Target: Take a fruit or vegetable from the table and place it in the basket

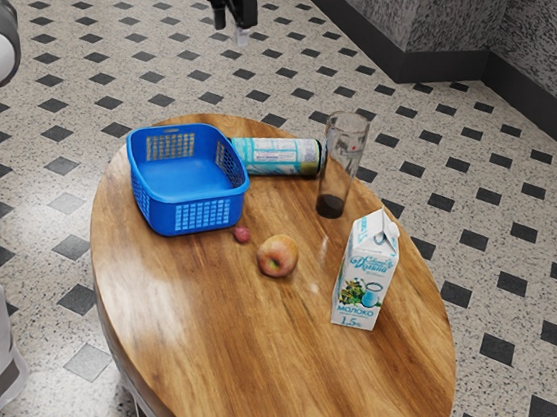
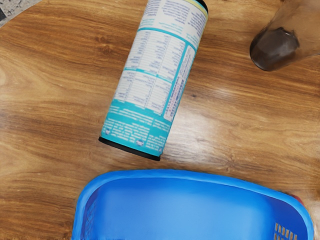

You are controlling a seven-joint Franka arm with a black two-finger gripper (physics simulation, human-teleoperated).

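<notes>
High above the table's far side is my gripper (image 1: 234,14), its dark fingers apart with nothing seen between them. A blue basket (image 1: 194,213) stands upright on the table, lower than the hand; no fruit is visible inside it. Close to the basket's near corner lies a small reddish fruit (image 1: 242,235), and beside that a larger red-yellow apple (image 1: 277,257). In the wrist view the blue basket (image 2: 185,200) is at the lower edge, with a bit of the red fruit (image 2: 297,198) peeking past its rim.
A printed can (image 1: 278,156) lies on its side beside the basket on the round wooden table (image 1: 214,347). Toward the exterior view's right stand a tall glass (image 1: 342,166) with dark contents and a milk carton (image 1: 365,271). The wrist view also has the can (image 2: 155,75) and glass (image 2: 276,47).
</notes>
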